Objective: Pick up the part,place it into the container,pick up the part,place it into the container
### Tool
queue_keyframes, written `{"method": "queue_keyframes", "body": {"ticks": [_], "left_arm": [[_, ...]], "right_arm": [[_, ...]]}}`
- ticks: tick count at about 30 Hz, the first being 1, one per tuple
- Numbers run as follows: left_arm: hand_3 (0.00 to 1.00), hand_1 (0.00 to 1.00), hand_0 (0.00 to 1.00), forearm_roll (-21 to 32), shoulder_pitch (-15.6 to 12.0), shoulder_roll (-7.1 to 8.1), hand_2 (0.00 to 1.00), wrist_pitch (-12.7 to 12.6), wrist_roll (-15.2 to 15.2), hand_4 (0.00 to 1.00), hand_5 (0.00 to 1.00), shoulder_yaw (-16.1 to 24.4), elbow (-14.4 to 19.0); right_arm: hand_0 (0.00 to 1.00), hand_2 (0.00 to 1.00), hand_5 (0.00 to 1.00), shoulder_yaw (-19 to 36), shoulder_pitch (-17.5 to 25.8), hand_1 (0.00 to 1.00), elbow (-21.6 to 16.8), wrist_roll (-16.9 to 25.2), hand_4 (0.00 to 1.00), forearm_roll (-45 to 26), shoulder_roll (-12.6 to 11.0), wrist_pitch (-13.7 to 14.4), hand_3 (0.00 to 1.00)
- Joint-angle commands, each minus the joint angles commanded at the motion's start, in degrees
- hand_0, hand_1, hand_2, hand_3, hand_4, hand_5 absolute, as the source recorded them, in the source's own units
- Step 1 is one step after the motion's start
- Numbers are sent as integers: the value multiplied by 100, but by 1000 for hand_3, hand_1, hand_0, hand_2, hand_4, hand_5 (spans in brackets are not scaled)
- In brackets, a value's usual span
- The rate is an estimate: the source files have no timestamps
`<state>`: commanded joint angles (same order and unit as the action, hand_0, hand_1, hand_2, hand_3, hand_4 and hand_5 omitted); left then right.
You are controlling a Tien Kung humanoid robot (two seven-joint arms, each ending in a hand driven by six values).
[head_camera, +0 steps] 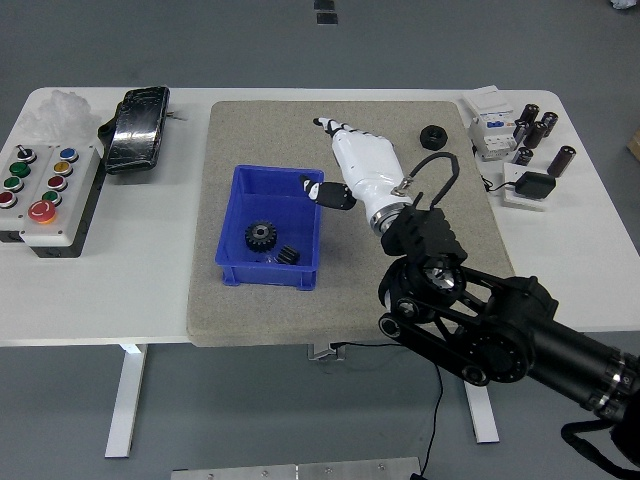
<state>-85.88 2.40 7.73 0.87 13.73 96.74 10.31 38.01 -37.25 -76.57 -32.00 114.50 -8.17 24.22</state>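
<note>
While over mat, right hand point(358, 165) flat, fingers extended, holding nothing.

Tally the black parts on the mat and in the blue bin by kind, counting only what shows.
Gears: 2, a larger gear and a smaller gear, both in the blue bin.
Nuts: 1, the nut on the mat.
Total: 3.
The right hand, open, covers part of the mat, so anything beneath it is uncounted.
</note>
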Motion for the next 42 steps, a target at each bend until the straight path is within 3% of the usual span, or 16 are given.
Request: {"method": "queue_keyframes", "body": {"ticks": [5,6,9,14,19,24,31,42], "left_arm": [[629,515,613,-38,3,16,561,2,-23,529,515,20,0],[630,515,613,-55,7,21,563,7,-26,532,507,25,0],[630,515,613,-90,16,33,563,20,-45,532,507,26,0],[631,515,613,-25,64,38,562,35,-111,537,501,-66,0],[631,515,613,-12,54,23,562,40,-116,537,502,-77,0],[630,515,613,-36,56,37,562,49,-125,536,503,-73,0],[631,515,613,58,59,53,562,52,-168,541,501,-141,0],[633,516,614,38,-5,32,562,42,-122,567,493,-99,0]], "right_arm": [[437,771,379,1040,700,689,-523,887,765,-792,-307,624,815],[471,748,373,1247,854,679,-635,1081,759,-973,-354,741,772],[471,748,373,1934,1354,679,-875,1722,759,-1583,-453,945,772],[487,735,369,3008,2161,677,-923,2709,762,-2621,-516,948,742],[498,734,373,3959,2872,677,-826,3587,757,-3611,-398,844,739],[498,727,378,4684,3276,674,-860,4190,750,-4276,-363,848,729],[499,725,367,5299,3350,673,-932,4396,751,-4506,-340,877,727],[522,723,361,5189,3181,673,-821,4350,756,-4494,-338,867,726]]}}
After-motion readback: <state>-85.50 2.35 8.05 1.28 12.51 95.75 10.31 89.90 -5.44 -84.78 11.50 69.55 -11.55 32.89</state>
